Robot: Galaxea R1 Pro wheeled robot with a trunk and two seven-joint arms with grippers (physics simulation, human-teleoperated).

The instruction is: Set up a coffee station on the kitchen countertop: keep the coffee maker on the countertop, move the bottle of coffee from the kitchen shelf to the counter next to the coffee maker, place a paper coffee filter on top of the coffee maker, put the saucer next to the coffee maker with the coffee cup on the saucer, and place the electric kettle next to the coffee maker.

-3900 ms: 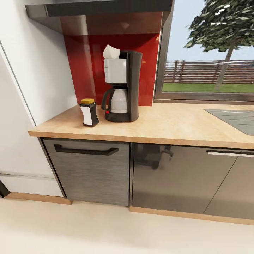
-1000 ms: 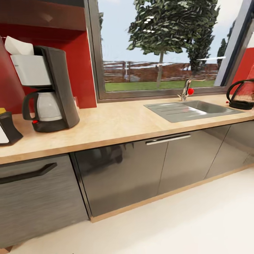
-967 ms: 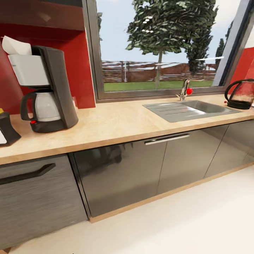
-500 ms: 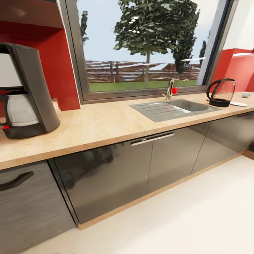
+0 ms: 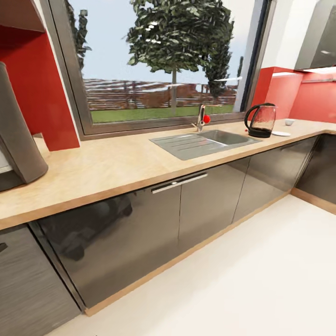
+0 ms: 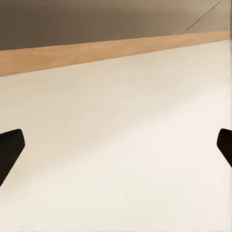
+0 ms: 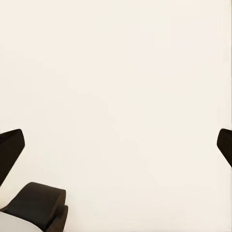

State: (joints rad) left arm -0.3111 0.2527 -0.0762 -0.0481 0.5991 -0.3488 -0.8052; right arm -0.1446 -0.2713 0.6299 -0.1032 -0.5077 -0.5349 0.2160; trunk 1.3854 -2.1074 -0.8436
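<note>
Pale floor (image 5: 261, 280) runs along the foot of the grey glossy cabinet fronts (image 5: 140, 233), and both wrist views look down on it. The left gripper (image 6: 116, 145) has its jaws spread wide, one dark tip at each edge of its view, with nothing between them; the right gripper (image 7: 116, 145) is the same, wide apart and empty over bare floor, with a dark rounded part of the robot near one corner.

Above the cabinets lies the tabletop (image 5: 107, 163), the long light-wood slab. At its near left end one coffee maker (image 5: 16, 140) stands, cut by the frame edge so that its dark side panel is all that can be read; whether a filter sits on it, or a bottle beside it, cannot be told from here. So keeping the machine on the tabletop counts as done, and the bottle and filter steps are unconfirmed.

Further along comes one steel sink (image 5: 200, 141) with one tap (image 5: 201, 116) under the window (image 5: 158, 65). Beyond the sink stands one electric kettle (image 5: 260, 120), upright, well apart from the coffee maker. Just past it lies one saucer (image 5: 281, 133), flat on the wood, and behind that one small coffee cup (image 5: 290, 122), apart from the saucer, not on it.

By my reading, three things are left to carry: kettle, saucer and cup all need bringing back to the machine, with the cup set on the saucer.
</note>
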